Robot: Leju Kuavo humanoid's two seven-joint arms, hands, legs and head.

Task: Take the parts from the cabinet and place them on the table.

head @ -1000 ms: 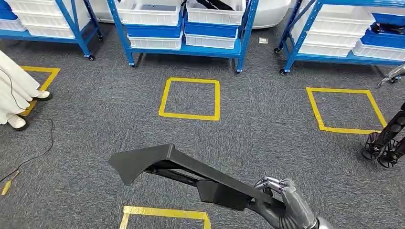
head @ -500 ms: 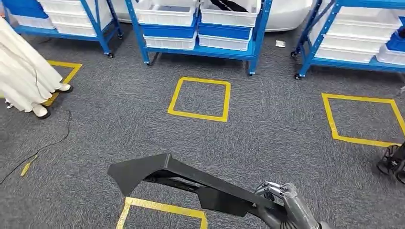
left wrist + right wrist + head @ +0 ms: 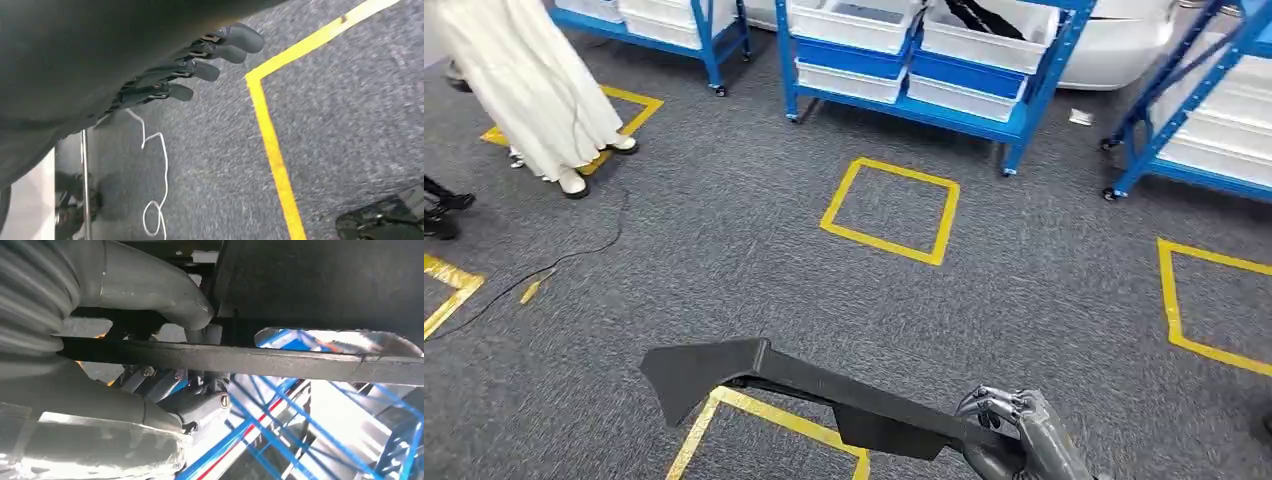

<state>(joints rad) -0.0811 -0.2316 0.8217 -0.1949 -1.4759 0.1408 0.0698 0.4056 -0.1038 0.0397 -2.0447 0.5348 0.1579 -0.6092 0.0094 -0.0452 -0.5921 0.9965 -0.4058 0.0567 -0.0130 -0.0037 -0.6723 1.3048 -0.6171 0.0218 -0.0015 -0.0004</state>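
The right hand (image 3: 1014,432) grips one end of the long black part (image 3: 804,385), which is held in the air above the grey carpet (image 3: 724,240), over a yellow tape square (image 3: 769,425). The left hand (image 3: 200,60) hangs over the carpet, holding nothing, its fingers straight and apart. Beyond the part stands a blue rack (image 3: 919,60) with white bins.

- The whole head view swings: the camera turns, and the blue racks (image 3: 924,60) and the taped yellow square (image 3: 889,212) slide right.
- A person in a white skirt (image 3: 529,80) comes further into the picture at the upper left.
- A dark stand (image 3: 439,210) appears at the left edge.
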